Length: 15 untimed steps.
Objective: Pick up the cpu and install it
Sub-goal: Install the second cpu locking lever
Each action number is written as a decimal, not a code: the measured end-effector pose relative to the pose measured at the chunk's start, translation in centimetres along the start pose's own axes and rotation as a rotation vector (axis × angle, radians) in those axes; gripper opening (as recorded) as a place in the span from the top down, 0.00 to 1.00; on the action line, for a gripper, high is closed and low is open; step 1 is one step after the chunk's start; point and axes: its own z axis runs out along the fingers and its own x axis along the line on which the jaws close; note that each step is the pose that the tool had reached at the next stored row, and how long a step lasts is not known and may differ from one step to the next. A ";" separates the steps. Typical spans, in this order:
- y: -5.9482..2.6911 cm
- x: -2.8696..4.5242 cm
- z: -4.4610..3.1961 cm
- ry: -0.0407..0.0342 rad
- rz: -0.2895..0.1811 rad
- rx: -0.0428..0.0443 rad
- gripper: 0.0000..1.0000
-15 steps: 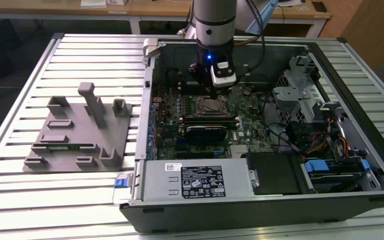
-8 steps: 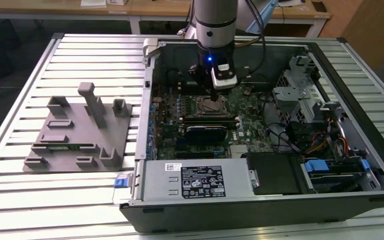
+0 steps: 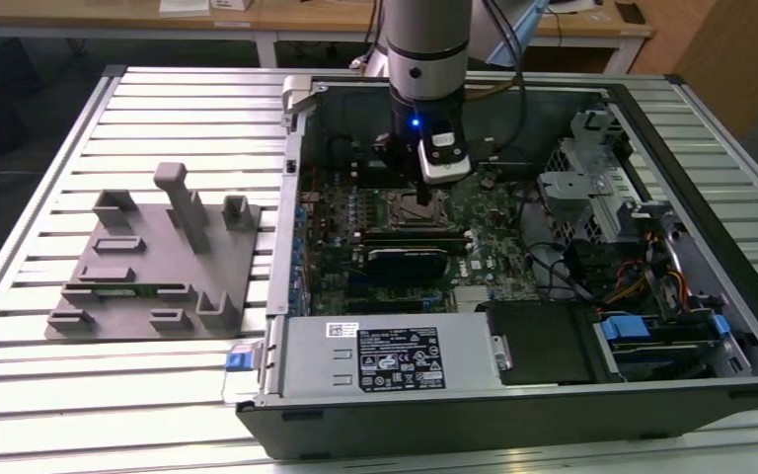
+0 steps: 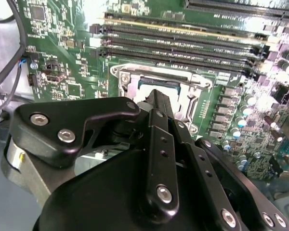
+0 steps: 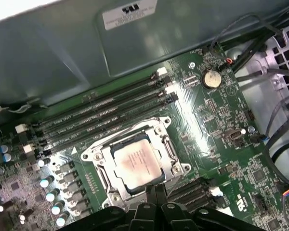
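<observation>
The cpu (image 5: 136,166), a small square chip with a pale silvery top, lies flat inside the metal socket frame (image 5: 98,159) on the green motherboard. My gripper (image 5: 153,190) hovers just off one edge of the socket, its two black fingers pressed together with nothing between them. In the second wrist view the shut gripper (image 4: 154,98) covers most of the socket, and a strip of the cpu (image 4: 156,85) shows beyond its tip. In the exterior view my gripper (image 3: 421,200) hangs straight down inside the open computer case (image 3: 511,405), right over the socket.
Long memory slots (image 5: 106,113) run beside the socket. A black block (image 3: 413,259) sits on the board near it. The grey power-supply box (image 3: 393,360) fills the case's near corner, with drive bays and cables (image 3: 616,267) at the exterior view's right. A grey fixture (image 3: 155,257) stands on the table.
</observation>
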 end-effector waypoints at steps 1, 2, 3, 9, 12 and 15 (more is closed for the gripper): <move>-0.11 -0.05 0.00 0.0000 0.000 -0.0001 0.89; -0.20 -0.10 0.00 0.0000 0.000 -0.0001 0.89; -0.29 -0.14 0.00 0.0000 -0.001 -0.0002 0.89; -1.13 -0.54 -0.02 0.0003 -0.005 -0.0007 0.89; -1.17 -0.56 0.00 -0.0008 -0.024 0.0026 0.89; -1.18 -0.55 0.03 -0.0025 -0.053 0.0075 0.89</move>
